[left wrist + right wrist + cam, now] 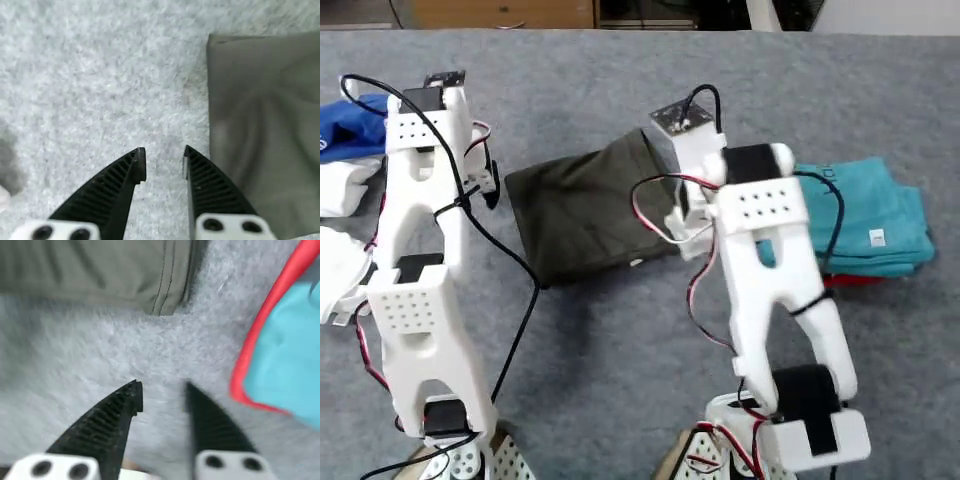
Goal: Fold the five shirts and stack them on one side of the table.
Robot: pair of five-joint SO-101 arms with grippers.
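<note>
A folded olive shirt [585, 205] lies in the middle of the grey table. My left gripper [163, 162] hovers open over bare cloth just off the olive shirt [260, 125]; from above it [488, 186] sits beside the shirt's left edge. My right gripper [162, 390] is open too, low over the table between a corner of the olive shirt [100, 270] and the stack. That stack is a folded teal shirt [875, 215] on top of a red one [850, 281], at the right side. The teal shirt [285, 355] and its red edge [260, 340] show close by.
A blue shirt [350, 125] and crumpled white shirts [340, 185] lie at the left edge behind the left arm. The grey table cover [610, 360] is bare in front of the olive shirt. Cables hang from both arms.
</note>
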